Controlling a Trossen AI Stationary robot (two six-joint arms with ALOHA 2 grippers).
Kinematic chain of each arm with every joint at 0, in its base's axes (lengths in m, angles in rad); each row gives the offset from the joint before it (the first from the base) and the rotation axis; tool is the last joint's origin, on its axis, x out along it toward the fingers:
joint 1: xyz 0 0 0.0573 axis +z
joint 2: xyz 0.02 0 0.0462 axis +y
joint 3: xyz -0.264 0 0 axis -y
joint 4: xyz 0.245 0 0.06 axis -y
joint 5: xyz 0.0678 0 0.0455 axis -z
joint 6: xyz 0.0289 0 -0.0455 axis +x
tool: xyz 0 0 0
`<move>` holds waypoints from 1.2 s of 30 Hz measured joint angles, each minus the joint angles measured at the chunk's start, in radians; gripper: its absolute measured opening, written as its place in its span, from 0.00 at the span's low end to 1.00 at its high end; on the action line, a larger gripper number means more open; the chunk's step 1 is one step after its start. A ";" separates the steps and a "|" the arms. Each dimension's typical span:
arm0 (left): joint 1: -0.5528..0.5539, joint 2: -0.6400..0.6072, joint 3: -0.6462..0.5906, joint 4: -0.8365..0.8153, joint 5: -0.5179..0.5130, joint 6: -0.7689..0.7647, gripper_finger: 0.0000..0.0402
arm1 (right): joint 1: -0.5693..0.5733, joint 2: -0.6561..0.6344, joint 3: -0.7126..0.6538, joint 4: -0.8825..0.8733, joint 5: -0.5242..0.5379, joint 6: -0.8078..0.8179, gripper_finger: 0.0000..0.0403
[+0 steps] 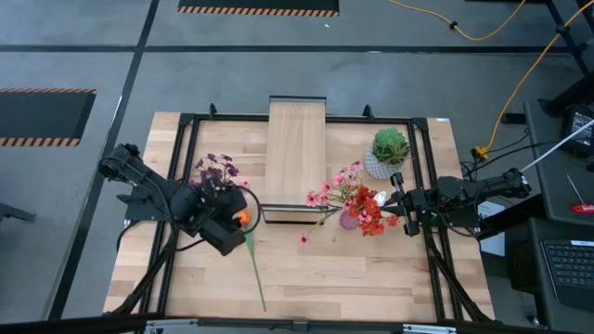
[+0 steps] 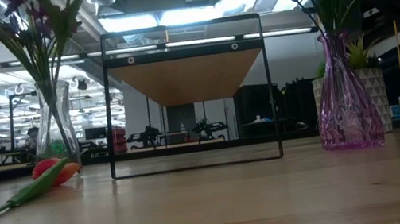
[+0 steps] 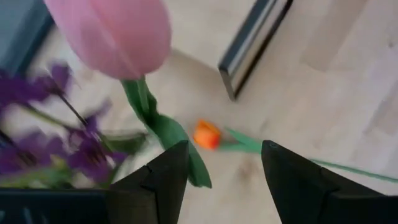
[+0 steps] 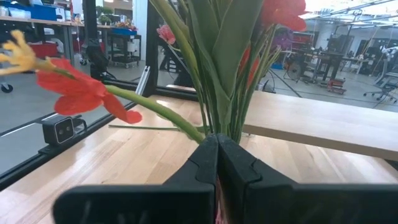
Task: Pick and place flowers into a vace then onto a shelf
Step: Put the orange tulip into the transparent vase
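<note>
While orange tulip (image 1: 244,219) lies near shelf (image 1: 295,153) edge, left gripper (image 1: 225,228) spread above; right gripper (image 1: 397,208) pressed together.

Shelf (image 1: 296,153) mid-table between two vases; tulip (image 1: 244,219) left.

Readable text: none | labels, brands, numbers: none legible in any view | signs: none with wording | only markings: orange-and-black hazard stripes (image 1: 258,10) edging dark floor mats (image 1: 42,113), no lettering on them
</note>
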 joint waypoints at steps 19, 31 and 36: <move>-0.114 0.024 -0.019 0.137 0.128 -0.293 0.49 | 0.000 0.000 0.000 -0.004 -0.024 0.025 0.02; -0.121 0.168 0.014 0.213 0.362 -0.421 0.26 | 0.000 0.000 0.000 -0.006 -0.026 0.001 0.02; -0.140 0.257 0.113 0.211 0.517 -0.546 0.03 | 0.000 0.000 0.000 -0.005 -0.024 -0.004 0.02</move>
